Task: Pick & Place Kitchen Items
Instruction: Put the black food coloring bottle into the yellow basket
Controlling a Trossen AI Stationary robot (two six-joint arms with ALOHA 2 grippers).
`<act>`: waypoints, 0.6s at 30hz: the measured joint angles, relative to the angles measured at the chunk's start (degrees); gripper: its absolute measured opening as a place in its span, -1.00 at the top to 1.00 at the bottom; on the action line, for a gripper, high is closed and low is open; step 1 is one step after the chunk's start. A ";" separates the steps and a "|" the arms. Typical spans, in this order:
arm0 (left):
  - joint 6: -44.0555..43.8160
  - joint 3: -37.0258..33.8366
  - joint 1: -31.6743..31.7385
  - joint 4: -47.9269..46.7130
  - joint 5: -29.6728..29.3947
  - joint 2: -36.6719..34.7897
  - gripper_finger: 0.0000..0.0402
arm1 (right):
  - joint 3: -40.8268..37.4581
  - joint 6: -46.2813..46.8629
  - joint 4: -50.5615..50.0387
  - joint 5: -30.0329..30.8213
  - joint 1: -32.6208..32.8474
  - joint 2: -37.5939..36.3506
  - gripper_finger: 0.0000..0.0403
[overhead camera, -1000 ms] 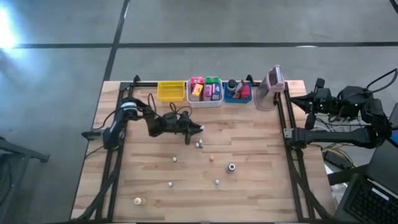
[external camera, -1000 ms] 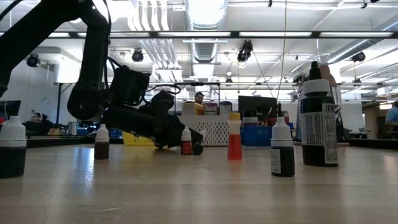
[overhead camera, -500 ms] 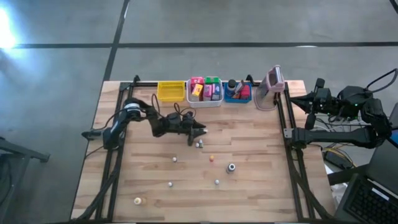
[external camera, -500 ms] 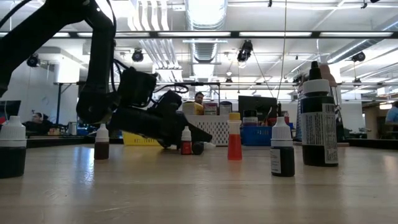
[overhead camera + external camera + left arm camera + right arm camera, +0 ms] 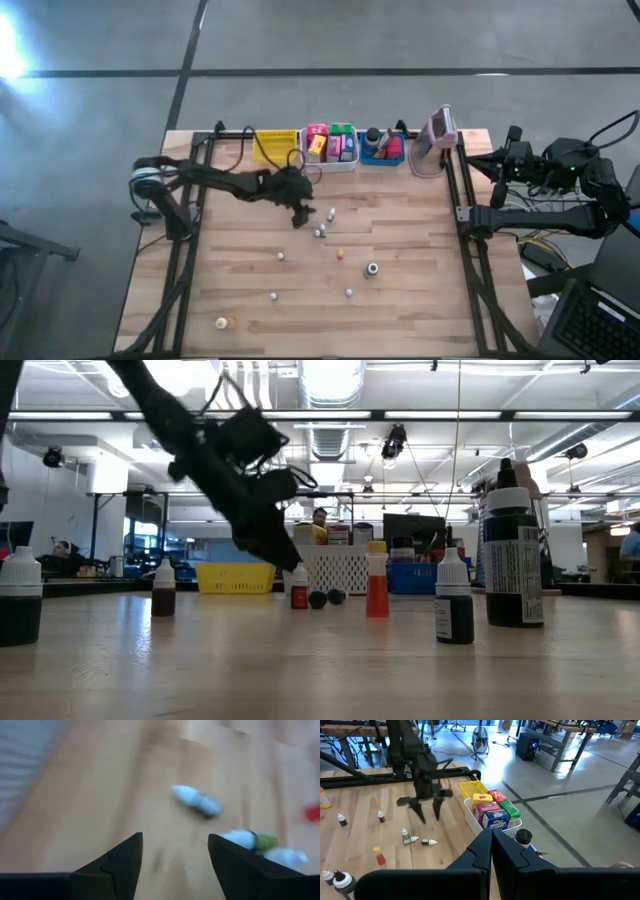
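Small dropper bottles are scattered over the wooden table. One white-capped bottle (image 5: pixel 331 213) lies on its side, and another (image 5: pixel 320 232) is just nearer. My left gripper (image 5: pixel 298 216) hangs open above the table just left of them, pointing down. In the left wrist view its fingers (image 5: pixel 175 865) are empty, and the lying bottle (image 5: pixel 197 802) rests on the wood beyond them. Coloured packets (image 5: pixel 330 145) stand in the white bin. My right gripper (image 5: pixel 503 160) waits shut past the table's right edge.
Along the far edge sit a yellow bin (image 5: pixel 273 146), the white bin (image 5: pixel 352 164) and a blue bin (image 5: pixel 381 150), with a pink-grey upright device (image 5: pixel 438 135) to their right. More bottles stand nearer: an orange one (image 5: pixel 340 254), a dark one (image 5: pixel 372 268) and several small ones (image 5: pixel 273 296).
My left gripper has risen off the table, tipped from lying low and level to pointing down, and drawn back slightly toward the left. A small white-capped bottle now lies on the wood just right of where its fingertips were.
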 joint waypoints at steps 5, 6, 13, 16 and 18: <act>-12.84 9.60 0.13 -14.31 -7.87 -3.15 -0.13 | 0.02 0.15 0.00 0.00 0.00 -0.02 0.96; -13.58 11.60 0.13 -16.86 -7.60 -3.42 -0.13 | 0.01 0.07 0.01 0.01 0.00 -0.02 0.96; -9.84 22.56 -0.71 -35.16 -1.11 -3.50 -0.13 | 0.00 -0.03 0.01 0.00 0.00 -0.01 0.96; -3.83 23.09 -3.24 -36.79 3.94 -3.54 -0.13 | 0.02 0.04 0.00 0.00 0.00 -0.01 0.96; -1.52 22.55 -5.80 -36.33 4.08 -3.54 -0.13 | 0.01 0.15 0.00 0.00 0.00 -0.02 0.96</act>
